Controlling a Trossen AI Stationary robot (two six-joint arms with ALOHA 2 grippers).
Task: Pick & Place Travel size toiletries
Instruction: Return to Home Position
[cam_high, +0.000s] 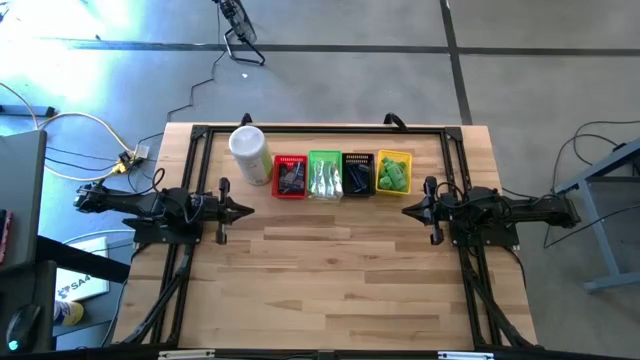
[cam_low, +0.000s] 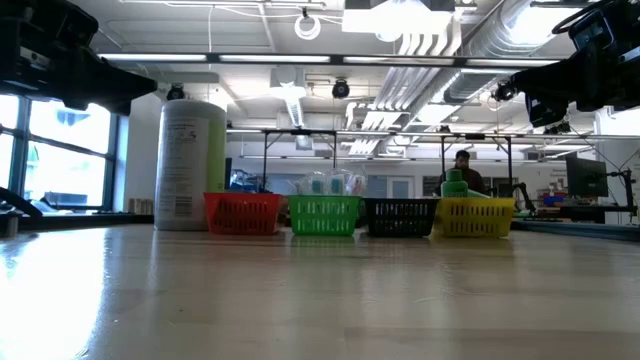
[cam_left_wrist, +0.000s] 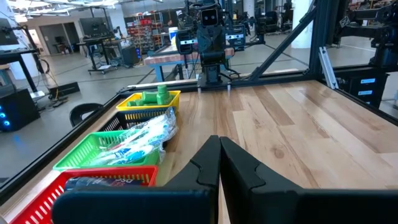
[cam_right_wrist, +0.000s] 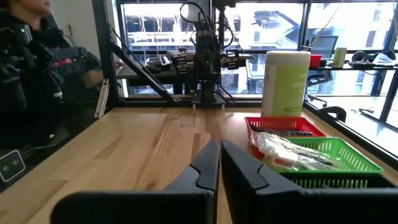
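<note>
On the left gripper (cam_high: 243, 210), fingers pressed together with nothing held; same on the right gripper (cam_high: 410, 209), facing it across the table (cam_high: 340, 290). Farther back between them, a row of baskets: dark tubes (cam_high: 291, 180) in the red basket (cam_high: 290, 195), clear-wrapped sticks (cam_high: 324, 182) in the green basket (cam_high: 325, 153), perhaps razors (cam_high: 358, 178) in the black basket (cam_high: 358, 156), green bottles (cam_high: 393, 178) in the yellow basket (cam_high: 394, 154). Just beside the red basket, a white canister (cam_high: 250, 152), upright.

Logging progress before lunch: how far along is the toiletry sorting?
Looks finished. Toiletries sit in the red basket, green basket, black basket and yellow basket; none lies loose on the table. Nothing is in hand: left gripper and right gripper are shut, empty, parked at the sides. Nothing visibly left.
</note>
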